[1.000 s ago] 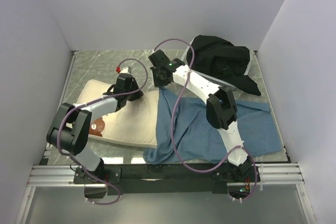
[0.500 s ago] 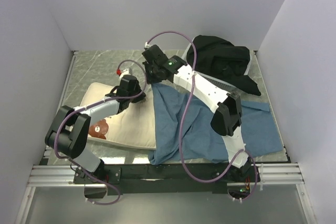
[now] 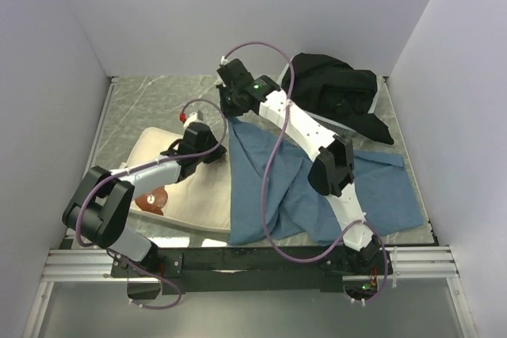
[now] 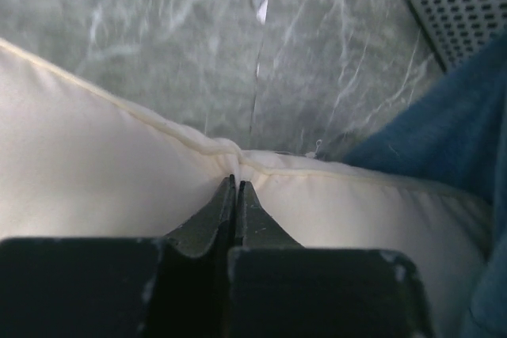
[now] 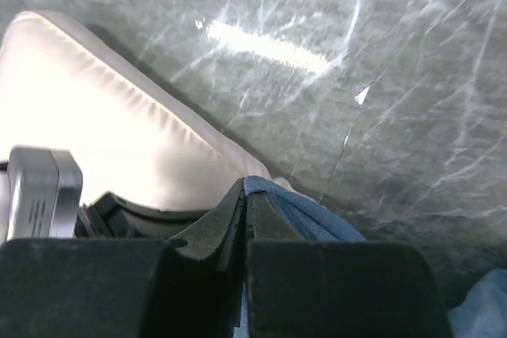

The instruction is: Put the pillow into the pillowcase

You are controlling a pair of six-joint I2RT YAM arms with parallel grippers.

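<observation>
The cream-white pillow (image 3: 198, 195) lies at the left of the table, its brown bear print (image 3: 150, 199) showing by my left arm. My left gripper (image 3: 212, 148) is shut on the pillow's far seam, seen in the left wrist view (image 4: 238, 182) with the pillow (image 4: 95, 172) bunched at the tips. The dusty-blue pillowcase (image 3: 317, 187) lies wrinkled to the right. My right gripper (image 3: 230, 111) is shut on the pillowcase's top left edge and holds it lifted above the pillow's right end; the right wrist view shows the gripper (image 5: 244, 187), blue fabric (image 5: 309, 219) and the pillow (image 5: 103, 140) below.
A black cloth (image 3: 341, 93) lies heaped over a white perforated basket (image 4: 463, 1) at the back right. The table top is grey marble (image 3: 150, 100), with white walls on three sides. The left arm's camera housing (image 5: 40, 191) shows in the right wrist view.
My right gripper has moved back and slightly left, lifting the pillowcase edge higher over the pillow's right end. My left gripper has shifted toward the front along with the pillow's far edge.
</observation>
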